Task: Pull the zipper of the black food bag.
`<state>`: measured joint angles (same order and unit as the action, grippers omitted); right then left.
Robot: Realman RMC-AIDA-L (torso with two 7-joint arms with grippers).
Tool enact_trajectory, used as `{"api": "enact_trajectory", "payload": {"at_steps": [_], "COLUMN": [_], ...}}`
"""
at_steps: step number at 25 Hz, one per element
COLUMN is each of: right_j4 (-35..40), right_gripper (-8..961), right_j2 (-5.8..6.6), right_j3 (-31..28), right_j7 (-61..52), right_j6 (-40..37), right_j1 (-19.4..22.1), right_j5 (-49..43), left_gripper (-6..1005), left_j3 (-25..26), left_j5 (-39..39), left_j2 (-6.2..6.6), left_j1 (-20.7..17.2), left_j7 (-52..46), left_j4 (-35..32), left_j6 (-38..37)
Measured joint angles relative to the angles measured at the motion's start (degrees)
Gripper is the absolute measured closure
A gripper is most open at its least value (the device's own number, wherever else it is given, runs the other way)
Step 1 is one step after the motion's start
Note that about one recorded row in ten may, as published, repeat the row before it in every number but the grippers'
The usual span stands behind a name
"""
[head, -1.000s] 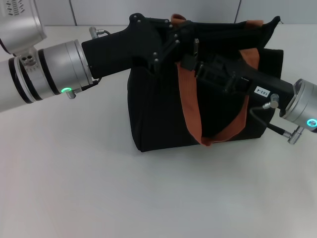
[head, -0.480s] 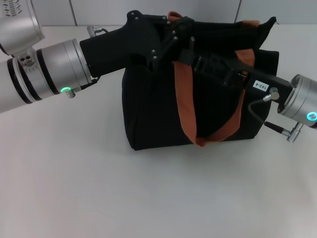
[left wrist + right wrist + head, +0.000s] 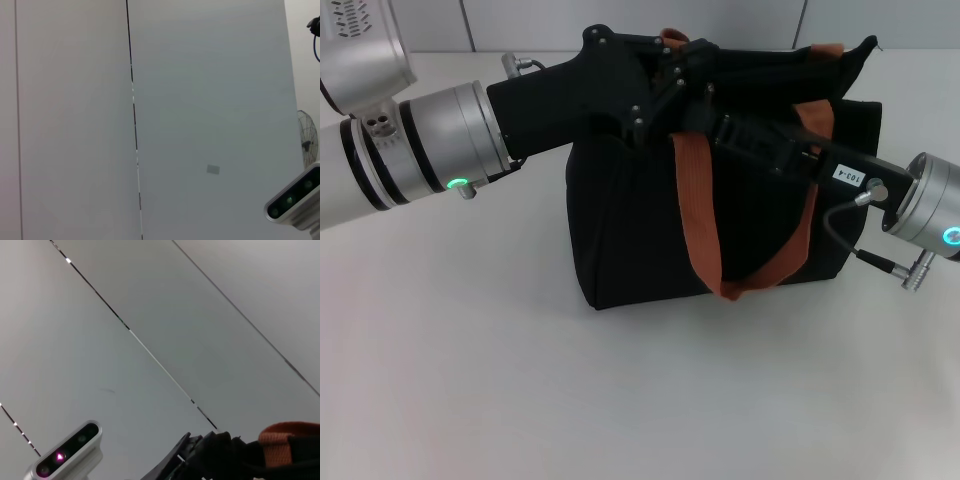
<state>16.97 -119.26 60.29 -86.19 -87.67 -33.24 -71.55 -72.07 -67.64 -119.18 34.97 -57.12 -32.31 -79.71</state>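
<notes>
the bag (image 3: 640, 230) is being kept upright on the white surface (image 3: 520, 400), its orange straps (image 3: 695, 210) hanging down the front face. both claws are being crowded over its top edge: the left claw (image 3: 670, 75) is being reached in from the left side, the right claw (image 3: 705, 100) from the right, and the two are being brought almost into touch. the zipper is being hidden behind the black hardware, so its place along the top edge cannot be told. how far either claw is being opened, and whether anything is being gripped, cannot be told either.

several risks are being judged from this. the claws are being held so close that a collision is being invited by any sideways move. if fabric or a strap is being pinched in place of the tab, the bag is likely being dragged or tipped, not unzipped. if the bag is not being braced firmly, the whole bag is being pulled along with the tab.
</notes>
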Motion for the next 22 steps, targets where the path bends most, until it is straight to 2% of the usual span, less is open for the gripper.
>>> {"api": "enact_trajectory", "payload": {"at_steps": [7,15,22], "right_j4": [-0.01,-0.25,-0.09], "right_gripper": [371,425,523], "right_j2": [-0.01,-0.01,0.00], "right_j3": [0.02,-0.35,-0.34], "right_j7": [0.00,0.00,-0.66], "right_j6": [-0.03,0.38,0.04], "right_j1": [-0.01,-0.07,-0.04], "right_j5": [-0.06,-0.09,-0.09], "left_gripper": [948,947,945], "left_j3": [0.00,0.06,0.09], "left_j5": [0.01,0.01,0.01], "left_j2": [0.00,0.00,0.00], "left_j1": [-0.27,-0.33,-0.33], "left_j7": [0.00,0.06,0.08], "left_j4": [-0.01,-0.14,-0.21], "left_j6": [-0.01,-0.01,0.18]}}
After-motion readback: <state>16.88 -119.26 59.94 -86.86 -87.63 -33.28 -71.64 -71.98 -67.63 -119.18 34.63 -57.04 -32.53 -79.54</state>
